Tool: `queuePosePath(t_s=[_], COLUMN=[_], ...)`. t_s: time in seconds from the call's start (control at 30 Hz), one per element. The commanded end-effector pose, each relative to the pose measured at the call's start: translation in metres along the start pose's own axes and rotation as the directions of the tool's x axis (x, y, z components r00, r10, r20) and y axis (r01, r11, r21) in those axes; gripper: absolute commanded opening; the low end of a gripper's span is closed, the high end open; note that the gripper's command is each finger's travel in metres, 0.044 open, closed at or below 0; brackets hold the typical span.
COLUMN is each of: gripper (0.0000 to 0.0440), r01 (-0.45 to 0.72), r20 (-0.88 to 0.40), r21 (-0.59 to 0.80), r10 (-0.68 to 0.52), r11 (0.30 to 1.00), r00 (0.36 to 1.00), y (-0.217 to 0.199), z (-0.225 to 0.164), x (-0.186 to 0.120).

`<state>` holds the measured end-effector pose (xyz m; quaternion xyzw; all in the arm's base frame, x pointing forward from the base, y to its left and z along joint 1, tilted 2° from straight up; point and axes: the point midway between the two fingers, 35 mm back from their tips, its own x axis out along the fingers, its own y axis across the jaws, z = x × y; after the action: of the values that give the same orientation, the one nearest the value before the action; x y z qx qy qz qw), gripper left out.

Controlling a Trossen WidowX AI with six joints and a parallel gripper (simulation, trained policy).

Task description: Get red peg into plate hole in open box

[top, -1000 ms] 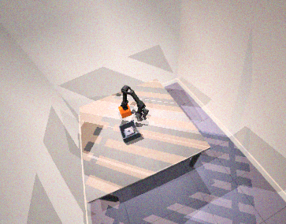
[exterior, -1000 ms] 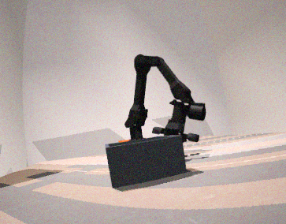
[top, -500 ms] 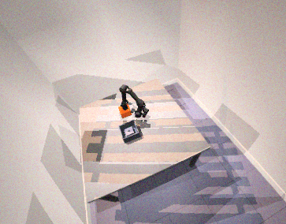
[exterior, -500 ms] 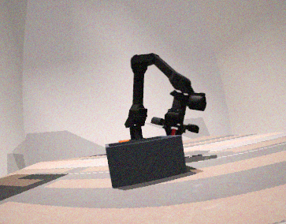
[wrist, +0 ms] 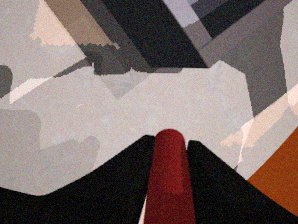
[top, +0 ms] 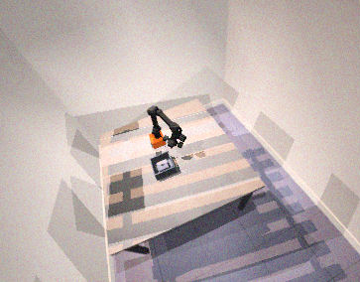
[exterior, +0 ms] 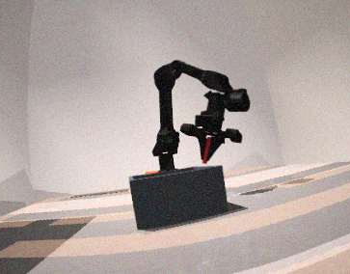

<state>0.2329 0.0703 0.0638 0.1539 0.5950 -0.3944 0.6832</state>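
Hand (top: 177, 144) (exterior: 204, 156) (wrist: 170, 148) clamped on red peg (exterior: 206, 150) (wrist: 170, 165), peg slightly tilted, up nr the open box (top: 165, 174) (exterior: 180, 200) (wrist: 165, 35), not in it. To carry well: keep grip firm, clear the rim w/ room, get peg upright over plate (top: 163, 165) hole, then lower slowly.

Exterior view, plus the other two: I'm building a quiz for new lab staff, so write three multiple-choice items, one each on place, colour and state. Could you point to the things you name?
1. Where is the red peg (exterior: 206, 150) (wrist: 171, 165)?
A) Inside the open box (top: 165, 175) (exterior: 180, 202)
B) Between the pincer's (top: 177, 144) (exterior: 204, 161) (wrist: 171, 142) fingers
C) Under the table

2. What colour is the arm's base (top: 157, 141)?
A) Orange
B) Green
C) White

3. How is the pincer?
A) Wide open
B) Shut on nothing
C) Shut on the peg

1 B: the wrist view shows it there.
2 A: the top view shows orange.
3 C: both fingers flank the peg closely.
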Motion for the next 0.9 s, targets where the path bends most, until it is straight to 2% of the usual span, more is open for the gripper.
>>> queuePosePath(t_s=[0.0, 0.4, 0.87], gripper=[0.0000, 0.0000, 0.0000], r01=[-0.001, -0.020, -0.045], r20=[0.016, 0.039, 0.024], r21=[0.034, 0.167, 0.213], r10=[0.000, 0.013, 0.041], r11=[0.999, 0.986, 0.976], r00=[1.000, 0.999, 0.999], y=[-0.003, -0.012, -0.020], z=[0.015, 0.073, 0.134], x=[-0.006, -0.006, 0.026])
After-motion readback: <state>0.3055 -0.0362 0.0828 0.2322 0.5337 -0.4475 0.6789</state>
